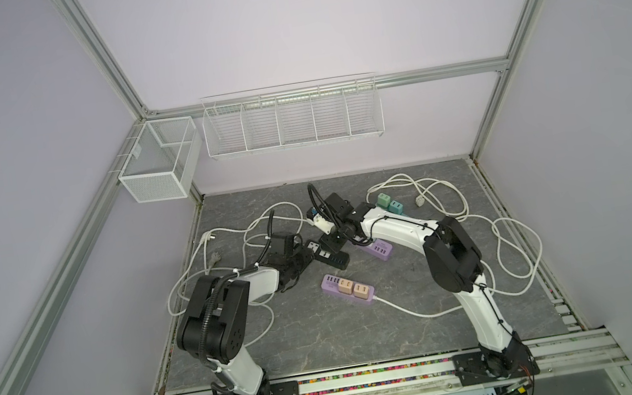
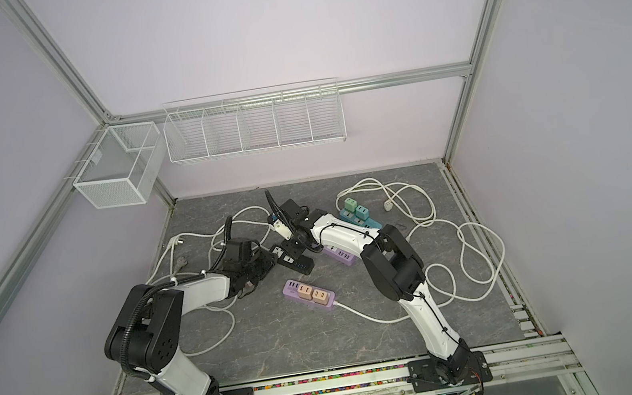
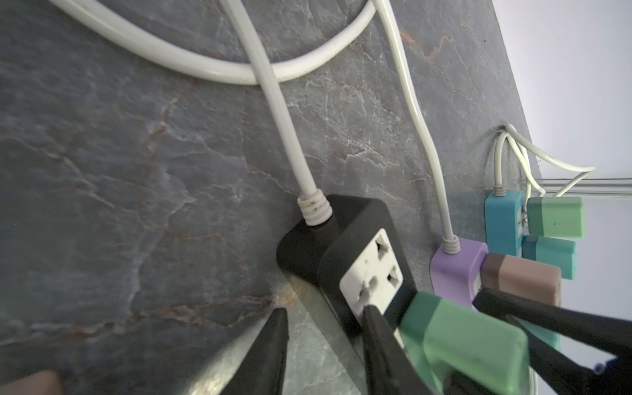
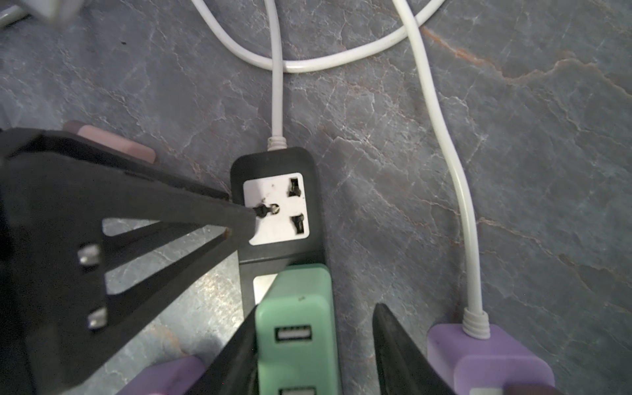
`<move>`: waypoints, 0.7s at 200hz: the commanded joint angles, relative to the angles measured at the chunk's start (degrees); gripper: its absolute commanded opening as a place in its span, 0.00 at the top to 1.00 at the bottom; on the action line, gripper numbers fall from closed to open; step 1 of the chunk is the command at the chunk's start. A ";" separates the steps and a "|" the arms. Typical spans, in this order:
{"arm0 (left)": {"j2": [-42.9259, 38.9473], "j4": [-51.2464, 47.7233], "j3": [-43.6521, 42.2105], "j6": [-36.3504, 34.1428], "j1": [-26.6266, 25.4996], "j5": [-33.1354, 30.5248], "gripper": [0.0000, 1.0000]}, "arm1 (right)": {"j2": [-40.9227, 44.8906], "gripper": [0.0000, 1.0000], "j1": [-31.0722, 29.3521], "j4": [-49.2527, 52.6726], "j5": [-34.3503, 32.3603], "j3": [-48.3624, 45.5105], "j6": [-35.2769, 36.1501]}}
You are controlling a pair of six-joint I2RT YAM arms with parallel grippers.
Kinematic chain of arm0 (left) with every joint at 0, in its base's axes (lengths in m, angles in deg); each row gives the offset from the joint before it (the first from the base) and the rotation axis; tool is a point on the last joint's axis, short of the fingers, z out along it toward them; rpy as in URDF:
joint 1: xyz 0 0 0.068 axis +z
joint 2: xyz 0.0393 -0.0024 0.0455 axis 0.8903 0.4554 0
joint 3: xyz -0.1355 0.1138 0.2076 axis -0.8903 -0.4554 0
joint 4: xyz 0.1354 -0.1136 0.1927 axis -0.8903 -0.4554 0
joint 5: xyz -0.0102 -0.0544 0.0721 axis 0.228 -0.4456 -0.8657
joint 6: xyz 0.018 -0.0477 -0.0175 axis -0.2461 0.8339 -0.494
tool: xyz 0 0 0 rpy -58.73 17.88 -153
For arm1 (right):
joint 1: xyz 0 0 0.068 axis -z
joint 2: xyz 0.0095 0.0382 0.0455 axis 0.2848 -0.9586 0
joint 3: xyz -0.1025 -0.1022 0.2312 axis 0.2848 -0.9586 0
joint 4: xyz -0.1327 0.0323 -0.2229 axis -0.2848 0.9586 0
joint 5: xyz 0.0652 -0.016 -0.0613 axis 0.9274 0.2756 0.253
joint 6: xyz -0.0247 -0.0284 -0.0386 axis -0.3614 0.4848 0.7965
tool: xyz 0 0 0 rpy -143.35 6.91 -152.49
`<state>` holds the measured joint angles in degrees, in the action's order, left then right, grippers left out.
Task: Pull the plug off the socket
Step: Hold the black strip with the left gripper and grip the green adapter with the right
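Observation:
A black power strip (image 4: 277, 160) with a white socket face lies mid-table, partly shown in both top views (image 1: 333, 261) (image 2: 298, 264). A green plug (image 4: 297, 328) with USB ports sits in it, also in the left wrist view (image 3: 455, 338). My right gripper (image 4: 318, 307) straddles the plug. One finger lies along the plug's side and the other stands off it with a gap, so it is open. My left gripper (image 3: 325, 309) is open over the strip's end. One fingertip (image 4: 239, 215) rests on the socket face and the other hangs over the table beside the strip.
A purple strip (image 1: 348, 288) with two beige plugs lies nearer the front. Another purple strip (image 4: 478, 352) sits right beside the black one. A blue strip (image 3: 504, 219) carrying green plugs lies further back. White cables (image 1: 478, 226) loop across the table. Wire baskets (image 1: 290, 118) hang on the back wall.

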<state>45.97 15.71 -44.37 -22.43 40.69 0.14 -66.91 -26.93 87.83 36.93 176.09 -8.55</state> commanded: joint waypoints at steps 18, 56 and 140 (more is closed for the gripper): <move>1.23 -3.33 -2.35 0.49 -0.32 -1.24 0.63 | -2.51 0.49 -0.65 0.94 -0.42 1.68 1.79; 1.05 -3.69 -2.50 0.44 -0.48 -1.48 0.64 | -3.16 0.52 -0.73 1.16 -0.83 1.73 2.32; 0.55 -0.58 -2.77 2.24 -0.98 0.92 0.64 | -2.71 0.61 -0.78 1.24 -0.09 1.06 3.38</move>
<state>45.95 17.22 -45.07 -21.71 40.36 -0.17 -69.65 -27.46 88.46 36.59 177.00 -6.97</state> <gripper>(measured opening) 0.361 0.399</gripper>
